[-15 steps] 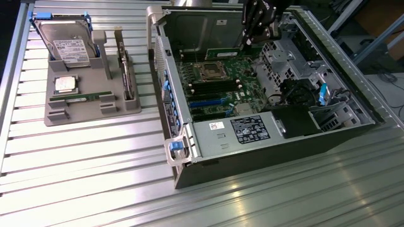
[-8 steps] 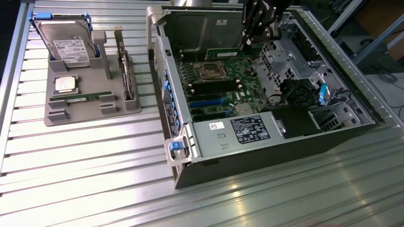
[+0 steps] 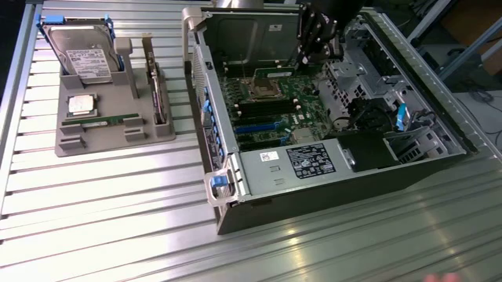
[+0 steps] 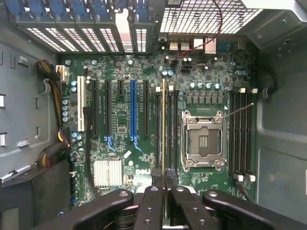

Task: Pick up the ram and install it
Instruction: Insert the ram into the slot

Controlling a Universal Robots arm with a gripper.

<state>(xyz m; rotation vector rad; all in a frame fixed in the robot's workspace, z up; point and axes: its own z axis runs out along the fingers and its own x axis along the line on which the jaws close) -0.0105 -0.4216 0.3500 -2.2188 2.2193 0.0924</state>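
In the open computer case [image 3: 353, 182], over its green motherboard [image 4: 144, 163], the gripper [image 4: 164, 184] hovers at one o'clock from the CPU socket [image 3: 263, 89] in the exterior view, fingers clenched on the ram [image 4: 163, 120], held edge-on along the memory slots [image 4: 171, 129].

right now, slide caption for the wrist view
The tool grips the ram edge-on over the memory slots beside the bare processor socket

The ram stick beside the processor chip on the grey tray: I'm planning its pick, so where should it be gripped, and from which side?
Probably at mid-length, across its thin faces, from straight above. The ram stick is a long, narrow green strip on the tray, and the tray's raised blocks stand near its ends, leaving the middle freest.
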